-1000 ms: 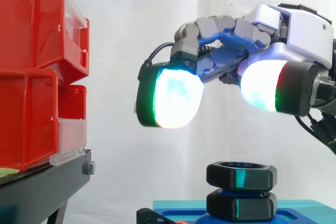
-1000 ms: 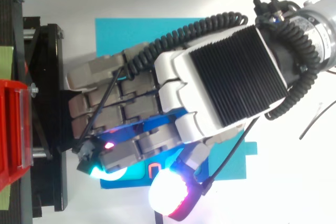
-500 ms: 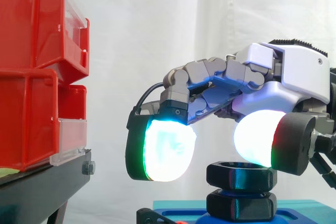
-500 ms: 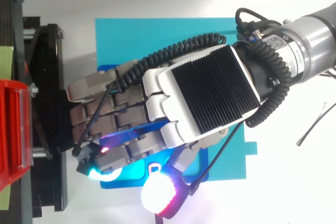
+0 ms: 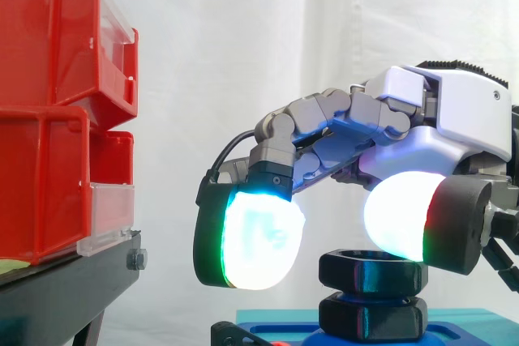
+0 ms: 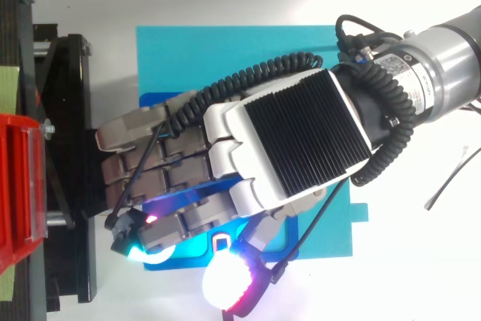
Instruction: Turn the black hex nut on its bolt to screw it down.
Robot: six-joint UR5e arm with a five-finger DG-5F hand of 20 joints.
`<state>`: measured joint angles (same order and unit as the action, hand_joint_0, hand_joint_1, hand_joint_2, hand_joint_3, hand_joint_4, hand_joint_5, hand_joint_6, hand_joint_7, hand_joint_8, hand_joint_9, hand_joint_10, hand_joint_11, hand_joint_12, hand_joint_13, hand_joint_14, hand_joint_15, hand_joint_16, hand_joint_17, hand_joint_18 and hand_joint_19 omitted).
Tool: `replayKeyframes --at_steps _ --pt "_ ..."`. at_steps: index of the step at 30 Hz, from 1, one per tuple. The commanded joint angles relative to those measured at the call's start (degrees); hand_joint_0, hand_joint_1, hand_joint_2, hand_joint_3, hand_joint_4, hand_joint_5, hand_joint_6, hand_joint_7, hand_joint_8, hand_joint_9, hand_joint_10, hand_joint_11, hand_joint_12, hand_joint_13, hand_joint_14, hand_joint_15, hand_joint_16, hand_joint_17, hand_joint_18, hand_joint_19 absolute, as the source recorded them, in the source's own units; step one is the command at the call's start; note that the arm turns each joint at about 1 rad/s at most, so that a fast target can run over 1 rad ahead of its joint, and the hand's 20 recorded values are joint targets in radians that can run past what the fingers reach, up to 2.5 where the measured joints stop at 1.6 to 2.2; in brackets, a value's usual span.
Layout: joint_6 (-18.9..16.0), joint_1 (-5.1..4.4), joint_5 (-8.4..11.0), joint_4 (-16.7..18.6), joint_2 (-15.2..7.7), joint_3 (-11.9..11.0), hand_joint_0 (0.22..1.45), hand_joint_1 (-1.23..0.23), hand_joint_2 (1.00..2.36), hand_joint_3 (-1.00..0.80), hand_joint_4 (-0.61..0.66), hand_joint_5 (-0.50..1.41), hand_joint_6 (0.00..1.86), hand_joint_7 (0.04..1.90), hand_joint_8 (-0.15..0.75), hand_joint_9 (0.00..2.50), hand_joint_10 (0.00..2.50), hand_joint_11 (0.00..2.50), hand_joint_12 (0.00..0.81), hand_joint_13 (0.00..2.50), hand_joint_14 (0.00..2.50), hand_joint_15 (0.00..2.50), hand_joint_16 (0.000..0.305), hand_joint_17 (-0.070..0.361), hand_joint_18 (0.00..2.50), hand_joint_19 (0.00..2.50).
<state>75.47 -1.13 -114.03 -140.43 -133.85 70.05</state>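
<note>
Starting at the left of the side view, red bins sat stacked on the black stand, well apart from the work; next came the hand's fingers, arched downward, one glowing pad hanging beside and to the left of the black hex nut without touching it; the nut itself sat on its bolt directly above a second black hex piece, with only a slim gap between the two, both rising from a teal base; further right the thumb pad hovered at the nut's top edge, so close that contact could not be ruled out; the hand was thus spread wide and gripping nothing. From above, the palm covered the nut; the teal base lay on the white worktop, just beside the stand. By my judgement the approach was nearly complete but the grasp was not yet made, so no turn could begin until the fingers closed on the nut; the thread was hidden, so how far down the nut could travel was unclear.
</note>
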Motion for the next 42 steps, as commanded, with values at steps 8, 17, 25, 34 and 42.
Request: replayKeyframes --at_steps 8,17,25,34,42 --pt "0.03 0.43 -1.02 -0.37 -0.01 0.00 0.48 -0.40 1.00 -0.50 0.16 -0.18 0.77 0.86 0.243 0.70 0.01 0.27 0.268 0.67 0.01 0.20 0.027 0.061 0.39 0.14" --pt "-0.14 0.95 -2.33 -0.89 -0.01 0.00 0.48 -0.40 1.00 -0.50 0.18 -0.20 0.81 0.79 0.255 0.71 0.01 0.27 0.265 0.69 0.01 0.20 0.027 0.060 0.40 0.13" --pt "-0.06 1.83 -3.56 -1.25 -0.01 0.00 0.48 -0.40 1.00 -0.50 0.17 -0.20 0.81 0.79 0.254 0.72 0.01 0.29 0.266 0.69 0.01 0.21 0.027 0.060 0.40 0.14" --pt "-0.06 2.71 -4.88 -1.25 -0.01 0.00 0.48 -0.40 1.00 -0.50 0.17 -0.20 0.81 0.79 0.255 0.73 0.01 0.30 0.269 0.70 0.01 0.23 0.027 0.060 0.40 0.14" --pt "-0.14 3.68 -6.20 -1.07 -0.01 0.00 0.48 -0.40 1.00 -0.50 0.17 -0.20 0.81 0.79 0.252 0.73 0.01 0.29 0.267 0.70 0.01 0.23 0.027 0.060 0.40 0.14"
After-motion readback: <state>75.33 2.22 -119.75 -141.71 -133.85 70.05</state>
